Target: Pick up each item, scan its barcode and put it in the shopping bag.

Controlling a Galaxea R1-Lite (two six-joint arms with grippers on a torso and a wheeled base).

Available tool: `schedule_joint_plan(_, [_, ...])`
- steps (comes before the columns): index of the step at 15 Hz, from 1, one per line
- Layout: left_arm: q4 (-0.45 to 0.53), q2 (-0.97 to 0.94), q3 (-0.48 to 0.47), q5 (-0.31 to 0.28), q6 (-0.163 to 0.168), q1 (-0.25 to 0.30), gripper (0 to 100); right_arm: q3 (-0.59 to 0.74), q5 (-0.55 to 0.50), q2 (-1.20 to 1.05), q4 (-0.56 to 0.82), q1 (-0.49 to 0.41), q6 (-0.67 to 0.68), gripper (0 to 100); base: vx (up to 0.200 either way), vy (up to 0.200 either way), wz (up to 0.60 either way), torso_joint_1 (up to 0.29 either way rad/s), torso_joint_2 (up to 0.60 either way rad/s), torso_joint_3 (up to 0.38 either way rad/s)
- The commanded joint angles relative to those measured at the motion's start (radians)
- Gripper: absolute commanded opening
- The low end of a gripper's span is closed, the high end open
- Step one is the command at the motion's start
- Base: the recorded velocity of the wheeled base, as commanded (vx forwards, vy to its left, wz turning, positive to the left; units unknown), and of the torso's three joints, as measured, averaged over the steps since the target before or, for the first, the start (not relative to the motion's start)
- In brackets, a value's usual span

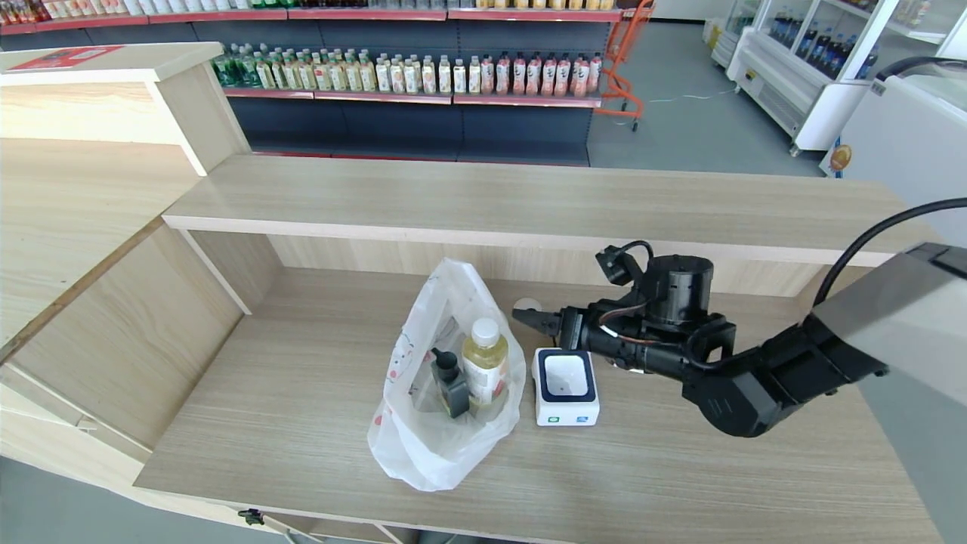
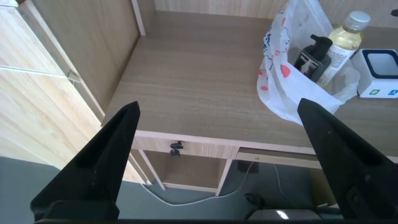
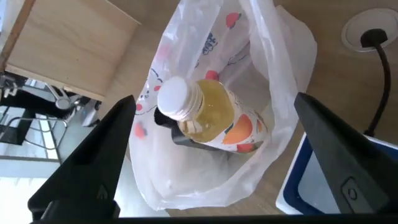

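Note:
A white plastic shopping bag (image 1: 446, 393) stands open in the middle of the wooden counter. Inside it a yellow drink bottle (image 1: 484, 363) with a white cap stands upright beside a black pump bottle (image 1: 449, 384). The white barcode scanner (image 1: 565, 385) sits just right of the bag. My right gripper (image 1: 529, 316) hovers above the bag's right rim, behind the scanner, open and empty. From its wrist I look down on the drink bottle (image 3: 214, 118) in the bag (image 3: 186, 180) between the fingers (image 3: 93, 162). My left gripper (image 2: 219, 104) is open and empty, off the counter's front edge, left of the bag (image 2: 286, 93).
A raised ledge (image 1: 529, 204) runs behind the counter (image 1: 680, 468) and a wooden side wall (image 1: 113, 332) closes its left. A cable grommet (image 3: 367, 34) with a black cord lies behind the scanner (image 3: 317, 186). Free counter stretches left of the bag.

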Motion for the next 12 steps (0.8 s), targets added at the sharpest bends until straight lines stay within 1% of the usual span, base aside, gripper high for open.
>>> schedule_joint_plan(1, [0.0,0.0,0.0,0.0,-0.001,0.0,100,0.215,-0.005,-0.325,0.089,-0.072,-0.012,100,0.0,0.0,0.0,0.0,0.0,0.0])
schedule_joint_plan(2, [0.0,0.0,0.0,0.0,0.0,0.0,100,0.272,-0.008,-0.473,0.201,-0.102,-0.053,100,0.0,0.0,0.0,0.0,0.0,0.0])
schedule_joint_plan(3, [0.0,0.0,0.0,0.0,-0.001,0.0,100,0.317,-0.022,-0.62,0.341,-0.143,-0.127,100,0.0,0.0,0.0,0.0,0.0,0.0])
schedule_joint_plan(4, [0.0,0.0,0.0,0.0,0.0,0.0,100,0.347,-0.074,-0.775,0.489,-0.183,-0.195,100,0.0,0.0,0.0,0.0,0.0,0.0])
schedule_joint_plan(5, [0.0,0.0,0.0,0.0,0.0,0.0,100,0.372,-0.142,-0.905,0.601,-0.206,-0.218,100,0.0,0.0,0.0,0.0,0.0,0.0])
schedule_joint_plan(6, [0.0,0.0,0.0,0.0,0.0,0.0,100,0.416,-0.223,-1.02,0.675,-0.224,-0.231,100,0.0,0.0,0.0,0.0,0.0,0.0])
schedule_joint_plan(7, [0.0,0.0,0.0,0.0,0.0,0.0,100,0.462,-0.283,-1.094,0.69,-0.234,-0.244,100,0.0,0.0,0.0,0.0,0.0,0.0])
schedule_joint_plan(8, [0.0,0.0,0.0,0.0,-0.001,0.0,100,0.574,-0.395,-1.238,0.693,-0.278,-0.253,100,0.0,0.0,0.0,0.0,0.0,0.0])
schedule_joint_plan(9, [0.0,0.0,0.0,0.0,0.0,0.0,100,0.65,-0.412,-1.353,0.696,-0.281,-0.254,100,0.0,0.0,0.0,0.0,0.0,0.0])
schedule_joint_plan(11, [0.0,0.0,0.0,0.0,0.0,0.0,100,0.818,-0.401,-1.591,0.693,-0.299,-0.297,100,0.0,0.0,0.0,0.0,0.0,0.0])
schedule_joint_plan(12, [0.0,0.0,0.0,0.0,-0.001,0.0,100,0.875,-0.395,-1.684,0.692,-0.327,-0.313,100,0.0,0.0,0.0,0.0,0.0,0.0])
